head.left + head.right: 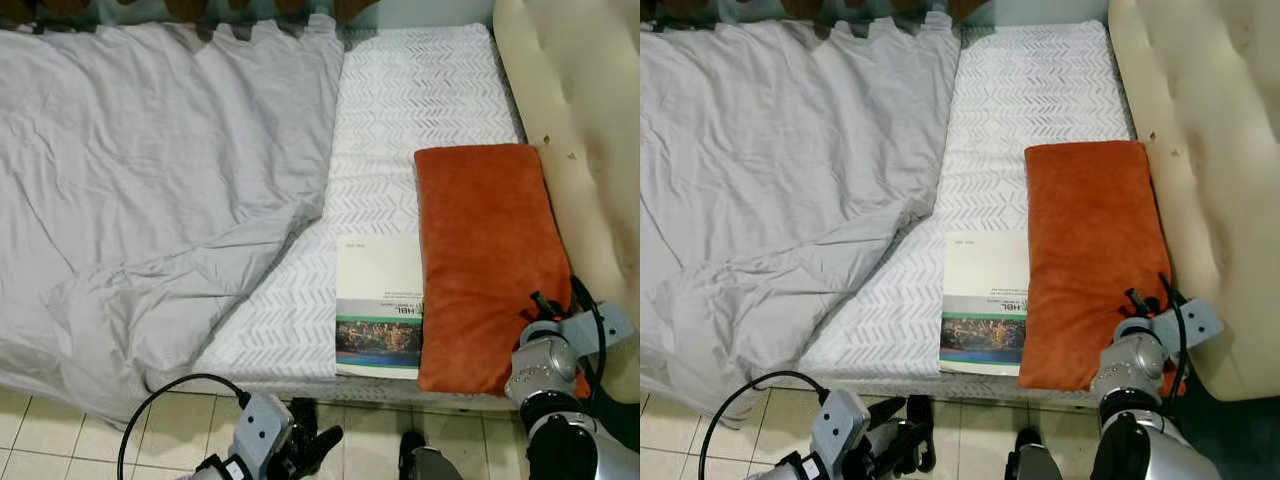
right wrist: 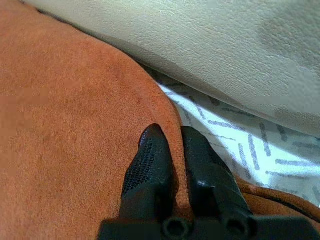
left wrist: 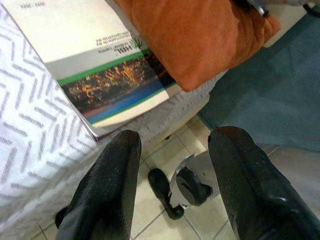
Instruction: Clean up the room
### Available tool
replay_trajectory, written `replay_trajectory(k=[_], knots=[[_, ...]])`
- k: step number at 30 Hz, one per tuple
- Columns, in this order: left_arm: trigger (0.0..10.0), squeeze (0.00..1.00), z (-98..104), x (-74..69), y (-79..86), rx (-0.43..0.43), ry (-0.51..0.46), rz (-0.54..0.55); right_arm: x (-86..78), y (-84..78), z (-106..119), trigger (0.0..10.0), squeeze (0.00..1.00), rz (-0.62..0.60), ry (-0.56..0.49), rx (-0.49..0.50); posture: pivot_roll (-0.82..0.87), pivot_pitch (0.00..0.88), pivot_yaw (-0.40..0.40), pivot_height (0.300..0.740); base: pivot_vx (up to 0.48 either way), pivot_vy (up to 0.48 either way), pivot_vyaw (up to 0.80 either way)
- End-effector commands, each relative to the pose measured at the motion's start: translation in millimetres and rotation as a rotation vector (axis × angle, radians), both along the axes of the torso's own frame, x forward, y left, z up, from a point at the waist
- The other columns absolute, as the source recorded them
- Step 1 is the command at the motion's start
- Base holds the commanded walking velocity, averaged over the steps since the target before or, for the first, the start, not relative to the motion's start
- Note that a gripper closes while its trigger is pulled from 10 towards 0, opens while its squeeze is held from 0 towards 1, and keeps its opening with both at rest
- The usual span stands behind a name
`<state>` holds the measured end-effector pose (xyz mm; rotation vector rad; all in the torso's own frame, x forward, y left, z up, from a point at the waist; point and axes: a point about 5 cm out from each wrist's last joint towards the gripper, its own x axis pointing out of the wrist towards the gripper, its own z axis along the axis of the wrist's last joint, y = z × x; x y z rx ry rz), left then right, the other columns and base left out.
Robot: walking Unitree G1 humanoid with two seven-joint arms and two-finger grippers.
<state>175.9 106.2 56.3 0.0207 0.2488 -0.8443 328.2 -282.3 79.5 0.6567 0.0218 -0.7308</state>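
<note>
An orange pillow (image 1: 485, 250) lies along the right side of the bed, against the cream padded headboard (image 1: 590, 120). A book (image 1: 378, 305) with a white, green and city-photo cover lies flat beside it, its edge tucked under the pillow. My right gripper (image 2: 172, 150) is at the pillow's near right corner, shut on a fold of the orange fabric. My left gripper (image 3: 172, 165) hangs low in front of the bed edge, over the tiled floor, open with nothing between its fingers (image 3: 110, 185).
A crumpled grey duvet (image 1: 150, 180) covers the left part of the bed and droops over the near edge. A white patterned sheet (image 1: 420, 90) shows on the right. Pale floor tiles (image 1: 60, 440) run along the bed's front. A black cable (image 1: 150, 410) loops from my left arm.
</note>
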Motion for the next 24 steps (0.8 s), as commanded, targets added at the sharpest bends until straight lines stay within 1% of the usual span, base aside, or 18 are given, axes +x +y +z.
replay_trajectory(k=[1, 3, 6, 11, 14, 15, 16, 17, 18, 20, 23, 24], knots=[[10.0, 0.0, -1.8, -5.7, 1.6, 0.016, 0.007, 0.006, -9.9, 13.8, -26.4, 0.0, 0.0, 0.033, 0.107, 0.058, 0.15, 0.428, 0.065, 0.74, 0.0, 0.0, 0.0], [10.0, 0.0, -1.4, -6.8, 2.9, 0.018, 0.005, 0.016, -8.1, 9.2, -22.1, 0.0, 0.0, 0.055, 0.115, 0.019, 0.16, 0.429, 0.058, 0.74, 0.0, 0.0, 0.0], [10.0, 0.0, -2.1, -9.0, 4.5, 0.023, 0.007, 0.021, -7.9, 6.2, -20.8, 0.0, 0.0, 0.05, 0.105, 0.033, 0.16, 0.426, 0.056, 0.74, 0.0, 0.0, 0.0], [10.0, 0.0, -2.1, -9.6, 4.9, 0.026, 0.007, 0.026, -6.9, 6.3, -20.0, 0.0, 0.0, 0.05, 0.097, 0.048, 0.17, 0.421, 0.055, 0.74, 0.0, 0.0, 0.0], [10.0, 0.0, -1.6, -8.8, 5.0, 0.027, 0.003, 0.033, -5.4, 6.2, -18.1, 0.0, 0.0, 0.075, 0.135, -0.009, 0.17, 0.419, 0.055, 0.74, 0.0, 0.0, 0.0], [10.0, 0.0, -1.4, -8.4, 5.1, 0.028, 0.002, 0.035, -4.7, 6.1, -17.3, 10.0, 0.0, 0.09, 0.149, -0.034, 0.17, 0.42, 0.054, 0.74, 0.0, 0.0, 0.0], [10.0, 0.0, -1.2, -8.0, 5.2, 0.028, 0.001, 0.036, -4.4, 5.1, -15.9, 10.0, 0.0, 0.094, 0.161, -0.064, 0.17, 0.422, 0.054, 0.74, 0.0, 0.0, 0.0], [10.0, 0.0, -1.1, -8.3, 5.4, 0.029, 0.001, 0.038, -4.5, 3.2, -14.3, 10.0, 1.0, 0.091, 0.172, -0.096, 0.17, 0.422, 0.054, 0.74, 0.0, 0.0, 0.0], [10.0, 0.0, -1.1, -8.3, 5.4, 0.029, 0.001, 0.038, -4.5, 3.2, -14.3, 10.0, 1.0, 0.091, 0.172, -0.096, 0.17, 0.422, 0.054, 0.74, 0.0, 0.0, 0.0], [10.0, 0.0, -1.4, -9.1, 5.6, 0.031, 0.002, 0.041, -4.6, -0.1, -11.4, 10.0, 1.0, 0.078, 0.176, -0.128, 0.16, 0.427, 0.052, 0.74, 0.0, 0.0, 0.0], [10.0, 0.0, -1.4, -9.8, 5.2, 0.033, 0.003, 0.042, -3.8, -2.6, -6.0, 10.0, 1.0, 0.064, 0.185, -0.2, 0.16, 0.435, 0.054, 0.74, 0.0, 0.0, 0.0], [10.0, 0.0, -1.3, -9.8, 5.1, 0.033, 0.003, 0.042, -3.3, -4.3, -2.5, 10.0, 1.0, 0.053, 0.192, -0.245, 0.16, 0.439, 0.054, 0.74, 0.0, 0.0, 0.0]])
